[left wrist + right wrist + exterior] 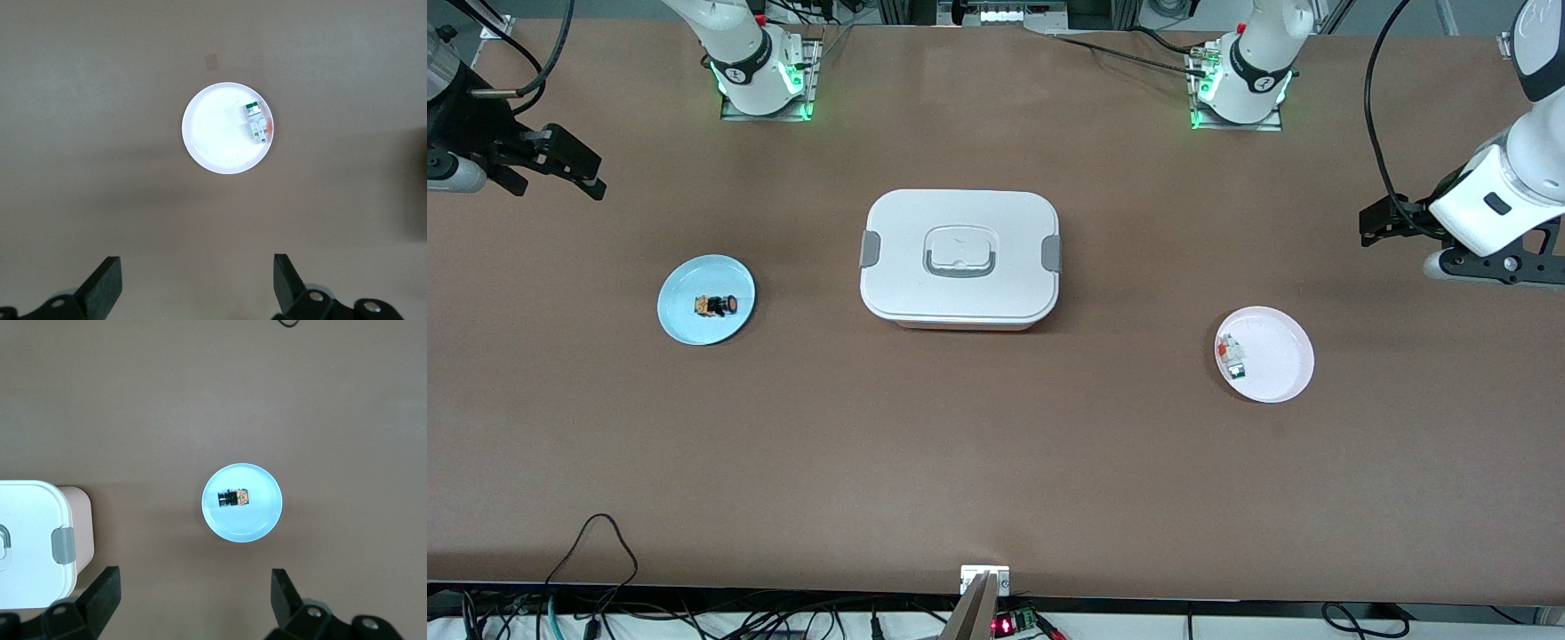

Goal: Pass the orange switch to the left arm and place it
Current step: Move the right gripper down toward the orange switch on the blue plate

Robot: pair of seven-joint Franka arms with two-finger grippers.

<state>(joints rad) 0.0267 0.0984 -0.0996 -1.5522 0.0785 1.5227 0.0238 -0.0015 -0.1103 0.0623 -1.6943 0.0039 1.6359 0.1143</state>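
- Front view: your orange switch (719, 305) lies on the blue plate (706, 300), toward the right arm's end of the table. The box (960, 259) stands mid-table between that plate and the pink plate (1264, 354), which carries a small white, red and green part (1234, 357). The right gripper (560, 164) hangs over bare table at the right arm's end, and the left gripper (1383, 222) hangs over bare table at the left arm's end; neither holds anything and both are well apart from the plates.
- Left wrist view: you look down on the pink plate (228, 128) with the small part (257, 123) near its rim. The left gripper's fingers (103, 285) stand wide apart, empty. Watch that you do not take this part for the target; it is the wrong piece.
- Right wrist view: the orange switch (233, 498) lies on its side near the middle of the blue plate (241, 503), with a corner of the box (33, 537) close by. The right gripper's fingers (101, 590) are spread, nothing between them.
- Risks, as I judge them: the switch is tiny and round, so an off-centre pinch may roll it or tip the light plate. A low, straight carry toward the other arm would strike the box; lift high or go round. A handover in the air with so small a part could drop it.
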